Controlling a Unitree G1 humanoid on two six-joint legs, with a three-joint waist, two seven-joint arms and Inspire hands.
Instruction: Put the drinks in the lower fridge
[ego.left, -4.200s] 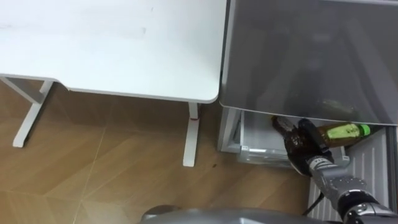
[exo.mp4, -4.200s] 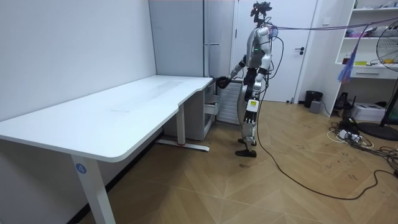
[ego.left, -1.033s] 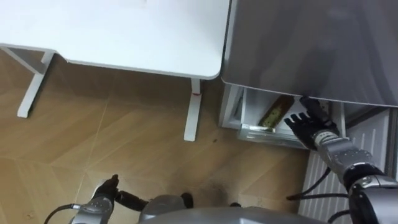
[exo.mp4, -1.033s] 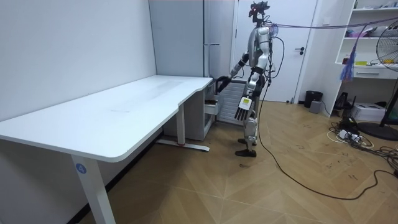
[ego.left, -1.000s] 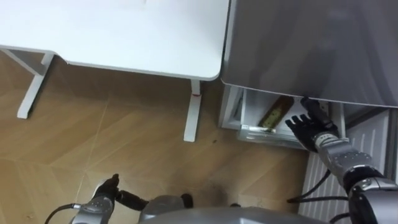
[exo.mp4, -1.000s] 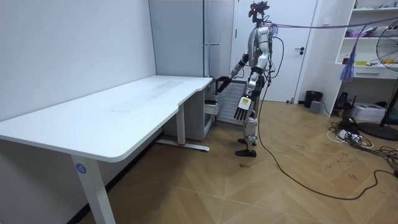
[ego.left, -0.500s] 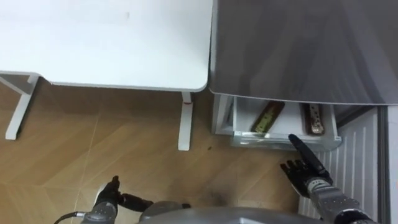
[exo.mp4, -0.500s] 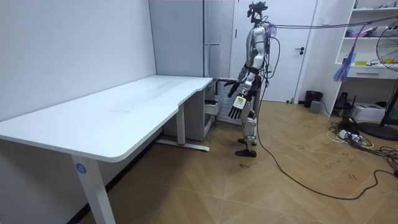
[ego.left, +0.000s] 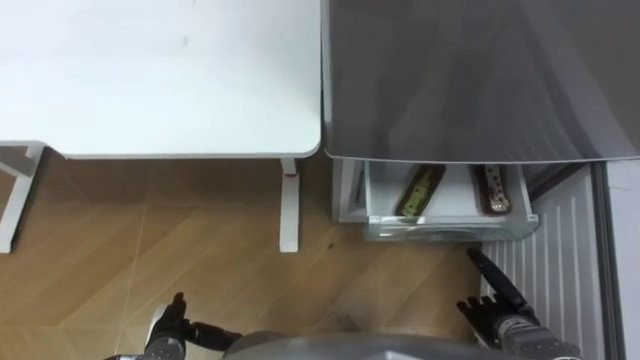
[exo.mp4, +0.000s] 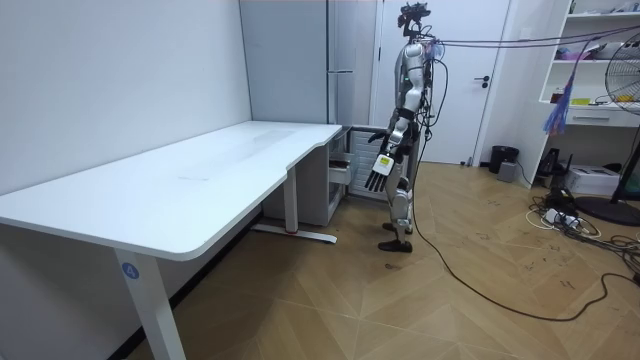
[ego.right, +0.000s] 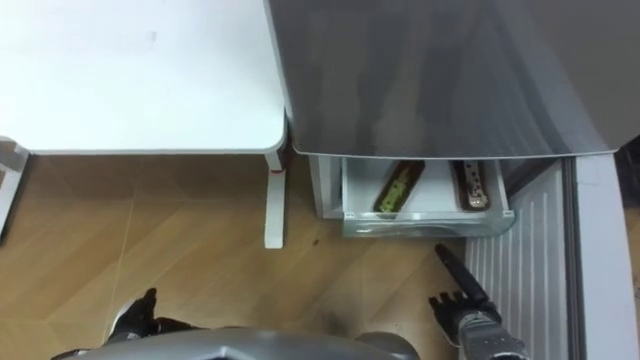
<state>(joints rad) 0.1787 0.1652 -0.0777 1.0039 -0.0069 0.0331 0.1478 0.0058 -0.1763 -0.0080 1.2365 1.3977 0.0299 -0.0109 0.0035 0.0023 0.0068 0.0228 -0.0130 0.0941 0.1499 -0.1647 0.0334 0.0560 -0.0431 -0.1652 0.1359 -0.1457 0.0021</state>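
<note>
Two drink bottles lie side by side in the open drawer (ego.left: 446, 229) of the lower fridge: a greenish-brown bottle (ego.left: 419, 192) on the left and a brown bottle (ego.left: 494, 188) on the right. They show again as the greenish-brown bottle (ego.right: 397, 187) and the brown bottle (ego.right: 471, 186). My right hand (ego.left: 499, 306) hangs open in front of the drawer, clear of it, fingers straight and holding nothing. My left hand (ego.left: 167, 323) is low at my left side, open and empty.
The grey fridge top (ego.left: 470, 80) overhangs the drawer. A white desk (ego.left: 150, 80) abuts it on the left, one leg (ego.left: 290, 205) near the drawer. The open ribbed fridge door (ego.left: 560, 260) stands to the right. In the room view I stand upright before the fridge (exo.mp4: 345, 80).
My right hand has let go of the bottle it held earlier and drawn back out of the drawer towards me. That bottle now lies in the drawer. The view shifted as I straightened.
</note>
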